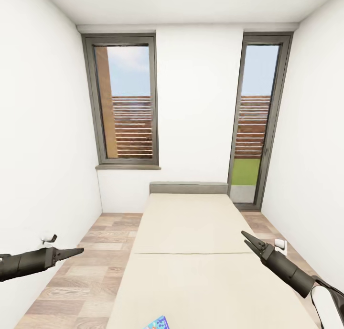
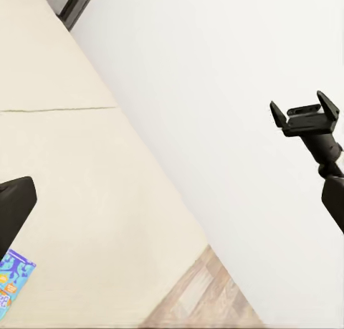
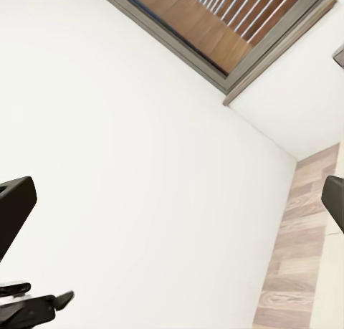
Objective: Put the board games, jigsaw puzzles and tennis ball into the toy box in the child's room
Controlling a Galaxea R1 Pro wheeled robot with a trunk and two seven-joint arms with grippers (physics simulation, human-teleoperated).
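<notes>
bed: cream, runs toward far wall
board game: blue corner at bed's near edge
left gripper: over wood floor
right gripper: over bed's right side

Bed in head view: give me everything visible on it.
The bed is long, cream, matte like fabric, with a seam across its middle and a low grey headboard against the far white wall between the window and the glass door. It runs from that wall toward the camera, on the wood-plank floor. A light blue board game lies flat at its near edge, cut off by the frame. Neither tool touches it.
</notes>
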